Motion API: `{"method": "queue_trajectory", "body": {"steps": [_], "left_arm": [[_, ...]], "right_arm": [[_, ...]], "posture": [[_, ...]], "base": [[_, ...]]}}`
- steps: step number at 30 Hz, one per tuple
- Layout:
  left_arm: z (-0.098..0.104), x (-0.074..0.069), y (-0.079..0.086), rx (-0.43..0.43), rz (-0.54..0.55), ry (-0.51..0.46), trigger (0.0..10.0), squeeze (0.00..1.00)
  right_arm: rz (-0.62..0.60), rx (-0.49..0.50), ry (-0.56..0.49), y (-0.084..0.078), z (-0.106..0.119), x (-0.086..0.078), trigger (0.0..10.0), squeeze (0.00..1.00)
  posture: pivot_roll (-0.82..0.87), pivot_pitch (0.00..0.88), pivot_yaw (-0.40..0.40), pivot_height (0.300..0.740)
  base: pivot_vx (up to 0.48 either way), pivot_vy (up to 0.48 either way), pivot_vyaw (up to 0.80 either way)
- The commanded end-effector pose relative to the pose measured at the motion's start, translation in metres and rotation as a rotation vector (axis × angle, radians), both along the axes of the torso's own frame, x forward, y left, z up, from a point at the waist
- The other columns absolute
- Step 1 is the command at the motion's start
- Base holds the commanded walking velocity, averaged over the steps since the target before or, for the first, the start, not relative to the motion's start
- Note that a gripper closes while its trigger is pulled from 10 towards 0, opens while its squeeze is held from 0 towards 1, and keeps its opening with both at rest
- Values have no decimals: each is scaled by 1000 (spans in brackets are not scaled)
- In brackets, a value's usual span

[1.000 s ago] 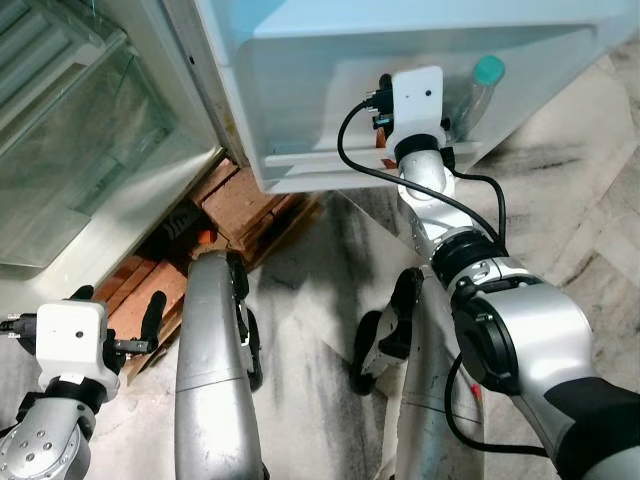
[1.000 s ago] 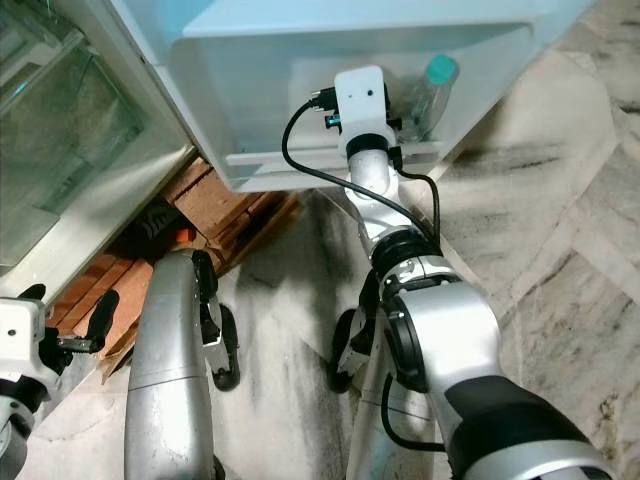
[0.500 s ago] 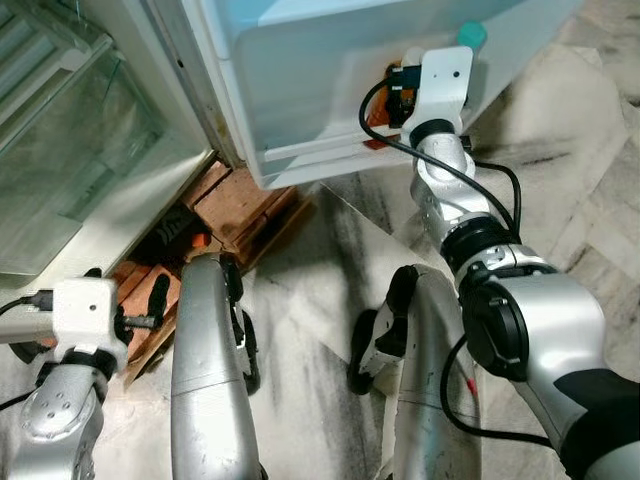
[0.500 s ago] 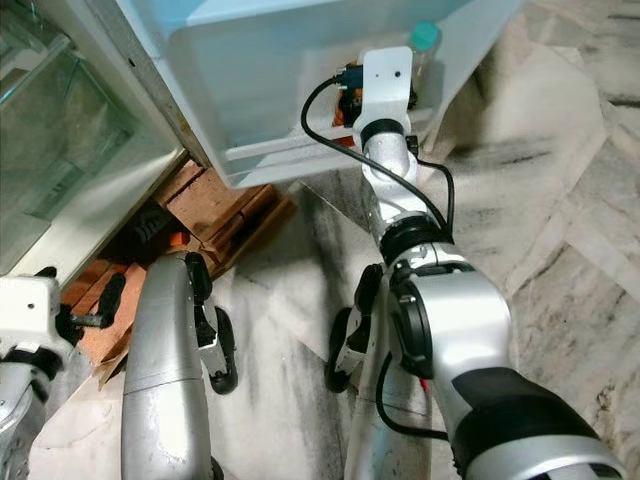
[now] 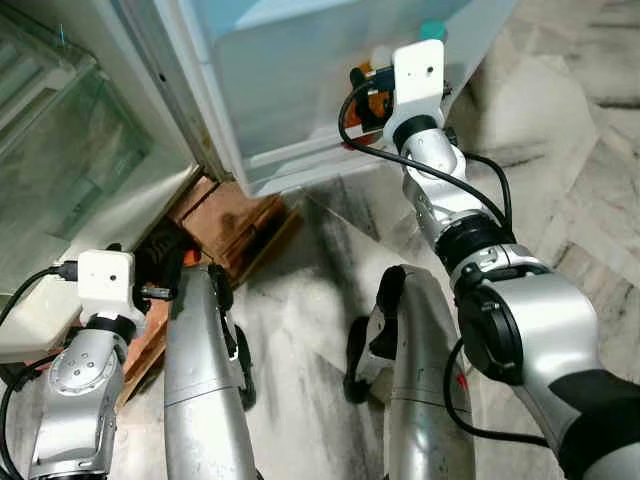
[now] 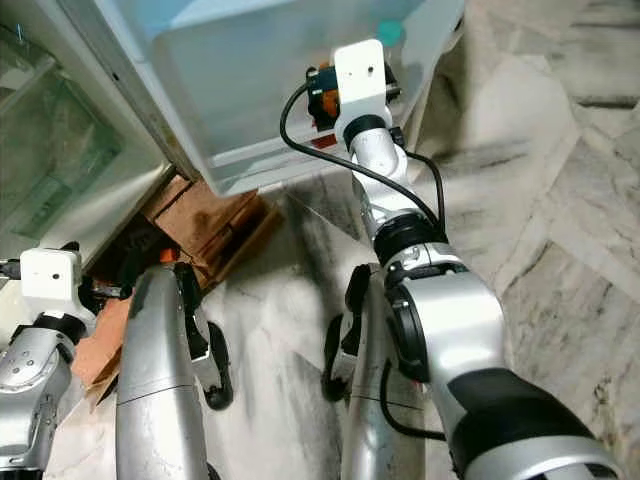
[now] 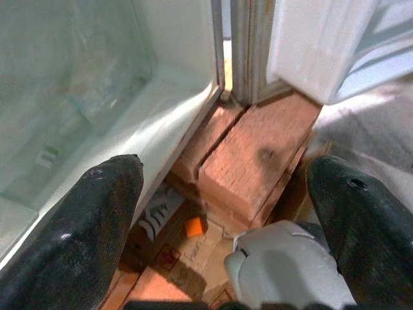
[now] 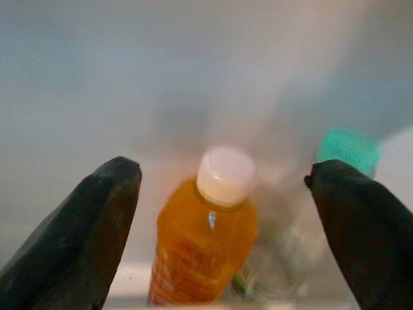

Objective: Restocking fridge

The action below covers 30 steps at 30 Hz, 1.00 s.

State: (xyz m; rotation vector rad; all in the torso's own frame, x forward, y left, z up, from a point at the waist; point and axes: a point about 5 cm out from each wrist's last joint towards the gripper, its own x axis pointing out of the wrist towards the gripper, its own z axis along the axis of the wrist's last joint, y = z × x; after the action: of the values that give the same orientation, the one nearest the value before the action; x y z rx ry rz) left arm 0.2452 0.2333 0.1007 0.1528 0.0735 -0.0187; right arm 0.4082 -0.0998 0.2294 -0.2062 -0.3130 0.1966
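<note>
An orange drink bottle (image 8: 205,258) with a white cap stands in the fridge door shelf (image 5: 290,165). Beside it is a clear bottle with a teal cap (image 8: 348,148). My right gripper (image 8: 222,171) is raised in front of the shelf and open. Its fingers (image 8: 97,226) are spread wide on either side of the orange bottle without touching it. In the left eye view the orange bottle (image 5: 372,103) peeks out beside the right wrist. My left gripper (image 7: 222,166) is low and open, empty, facing the base of the fridge.
Wooden blocks (image 5: 228,212) and cardboard lie under the fridge, with a small orange piece (image 7: 193,226) among them. A clear crisper drawer (image 5: 70,170) sits at the left. Marble floor (image 5: 570,150) spreads to the right. My own legs (image 5: 200,400) fill the lower middle.
The head view has shifted. My left arm has lowered and swung in toward the fridge base. My right gripper stays at the door shelf, now a little higher against it.
</note>
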Motion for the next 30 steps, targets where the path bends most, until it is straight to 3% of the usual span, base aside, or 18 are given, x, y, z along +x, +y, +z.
{"method": "queue_trajectory", "body": {"steps": [1, 4, 10, 11, 13, 14, 15, 16, 21, 25, 27, 30], "left_arm": [[-12, -7, 0, -2, -2, 43, 10000, 0], [-13, -5, -2, -8, -2, 42, 10000, 0], [-22, -3, -11, -40, -11, 40, 10000, 0], [-26, -1, -16, -46, -15, 45, 10000, 0], [-28, 0, -21, -48, -27, 44, 10000, 0], [-29, 1, -24, -50, -30, 39, 10000, 0], [-29, 1, -24, -50, -30, 39, 10000, 0], [-29, 2, -25, -54, -31, 36, 10000, 0], [-29, 12, -28, -82, -27, 3, 10000, 0], [-30, 16, -26, -86, -16, -1, 10000, 0], [-29, 23, -31, -78, -43, -6, 10000, 0], [-28, 31, -37, -46, -76, -10, 10000, 0]], "right_arm": [[29, -15, -9, -3, -10, -5, 10000, 1000], [47, -8, -27, -6, -15, -9, 10000, 1000], [187, -14, -68, -3, -40, -36, 10000, 1000], [222, -7, -31, -7, -56, -48, 10000, 1000], [222, 3, 18, -10, -70, -55, 10000, 1000], [201, 9, 88, -15, -90, -65, 10000, 86], [201, 9, 88, -15, -90, -65, 10000, 86], [178, 24, 107, -18, -98, -71, 10000, 0], [46, 102, 137, -37, -126, -117, 10000, 0], [7, 114, 144, -42, -129, -122, 10000, 0], [-58, 144, 174, -51, -135, -123, 10000, 0], [-58, 138, 193, -55, -135, -123, 10000, 0]], "posture": [[156, 205, -37, 506], [144, 182, -32, 506], [124, 146, -37, 506], [121, 112, -46, 506], [119, 105, -46, 506], [114, 78, -51, 506], [114, 78, -51, 506], [112, 62, -53, 506], [96, 0, -32, 506], [79, 0, -23, 511], [80, 0, -17, 526], [83, 0, -14, 546]], "base": [[0, 0, 0], [0, 0, 0], [0, 0, 0], [0, 0, 0], [0, 0, 0], [0, 0, 0], [0, 0, 0], [0, 0, 0], [0, 0, 0], [0, 0, 0], [0, 0, 0], [0, 0, 0]]}}
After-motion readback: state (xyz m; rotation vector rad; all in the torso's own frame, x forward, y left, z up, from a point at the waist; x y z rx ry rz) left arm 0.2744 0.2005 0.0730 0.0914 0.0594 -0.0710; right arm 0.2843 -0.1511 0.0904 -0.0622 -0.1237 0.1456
